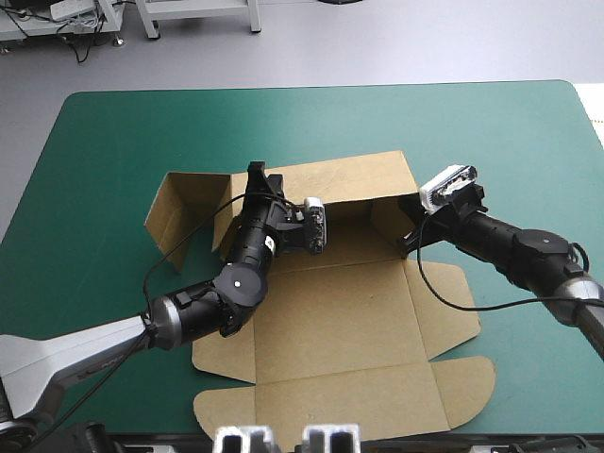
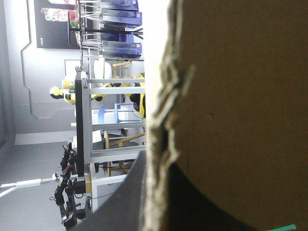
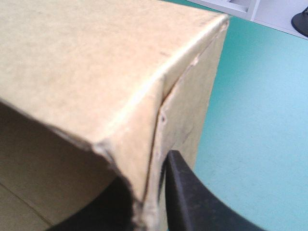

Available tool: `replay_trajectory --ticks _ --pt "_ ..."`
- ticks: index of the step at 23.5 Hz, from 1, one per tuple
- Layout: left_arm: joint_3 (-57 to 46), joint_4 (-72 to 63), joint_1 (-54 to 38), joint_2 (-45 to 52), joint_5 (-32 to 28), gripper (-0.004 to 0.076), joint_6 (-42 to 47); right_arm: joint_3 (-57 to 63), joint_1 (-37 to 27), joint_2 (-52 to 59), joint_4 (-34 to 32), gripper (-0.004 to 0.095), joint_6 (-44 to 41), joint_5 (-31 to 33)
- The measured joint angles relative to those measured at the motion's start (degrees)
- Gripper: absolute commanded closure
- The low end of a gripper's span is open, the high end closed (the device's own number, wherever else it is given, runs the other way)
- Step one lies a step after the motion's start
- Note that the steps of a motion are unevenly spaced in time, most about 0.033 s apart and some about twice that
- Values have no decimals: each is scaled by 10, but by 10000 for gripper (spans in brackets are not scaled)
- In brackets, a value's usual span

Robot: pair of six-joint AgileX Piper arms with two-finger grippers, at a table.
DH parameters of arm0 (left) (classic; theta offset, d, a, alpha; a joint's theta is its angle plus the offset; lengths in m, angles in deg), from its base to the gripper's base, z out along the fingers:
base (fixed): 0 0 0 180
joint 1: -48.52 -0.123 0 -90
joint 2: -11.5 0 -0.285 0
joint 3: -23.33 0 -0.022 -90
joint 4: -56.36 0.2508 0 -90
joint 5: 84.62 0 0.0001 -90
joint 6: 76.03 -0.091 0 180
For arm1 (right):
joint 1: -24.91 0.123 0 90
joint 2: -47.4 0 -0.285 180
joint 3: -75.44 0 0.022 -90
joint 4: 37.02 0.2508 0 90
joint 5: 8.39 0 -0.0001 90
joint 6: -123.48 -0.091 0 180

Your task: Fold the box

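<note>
The box (image 1: 349, 321) lies on the bench (image 1: 104, 151), partly folded. The left hand (image 1: 257, 179) and the right hand (image 1: 411, 234) are each nearly closed on the raised far wall between them. By my judgement, the near flaps and lid are not yet folded.
</note>
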Motion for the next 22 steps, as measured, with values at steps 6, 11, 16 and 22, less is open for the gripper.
replay_trajectory --ticks 6,11,16,22 --pt "0 1 0 0 -2 734 4 0 9 0 8 913 8 -16" --pt "0 2 0 -4 3 654 13 0 14 0 11 912 7 -23" --pt "2 18 -15 -31 7 441 12 0 17 -1 -8 913 -20 -26" --pt "23 7 6 -46 8 417 35 -4 17 -1 -29 912 -46 -31"
